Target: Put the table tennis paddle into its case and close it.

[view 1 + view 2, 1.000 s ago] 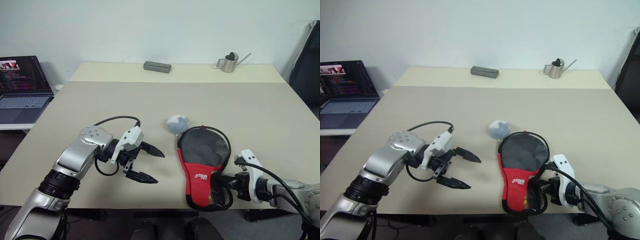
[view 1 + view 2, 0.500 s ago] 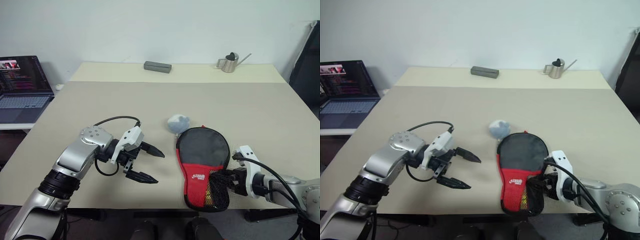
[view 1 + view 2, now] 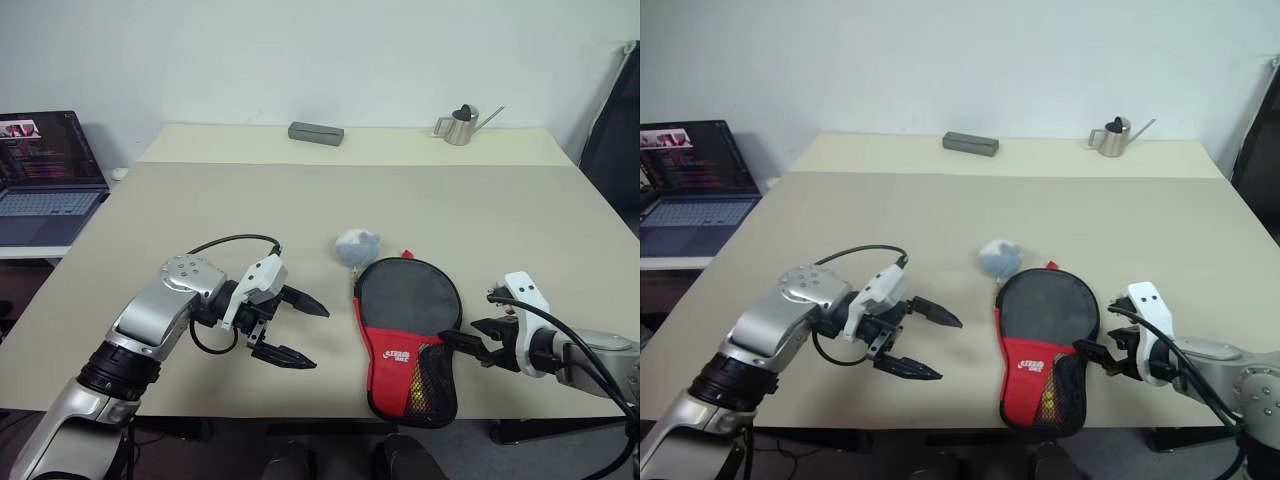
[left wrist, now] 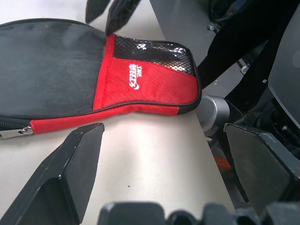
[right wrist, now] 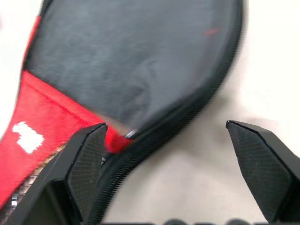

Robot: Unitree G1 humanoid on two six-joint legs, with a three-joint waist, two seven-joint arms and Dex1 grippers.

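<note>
Left eye view: the case (image 3: pixel 408 335) lies on the table (image 3: pixel 300 210), long axis toward you; your right hand (image 3: pixel 478 347) (fingers wide, empty) sits beside it, nearer than the left hand (image 3: pixel 298 327), also wide. Right wrist view: the case's edge lies just past the fingers.

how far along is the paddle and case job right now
Looks nearly done: the case lies flat and looks closed on the table, near its front edge, with no paddle outside it. Nothing is in hand: the right gripper sits beside the case, jaws open, and the left gripper hovers open. Whether the zip is fully shut can't be judged.
</note>
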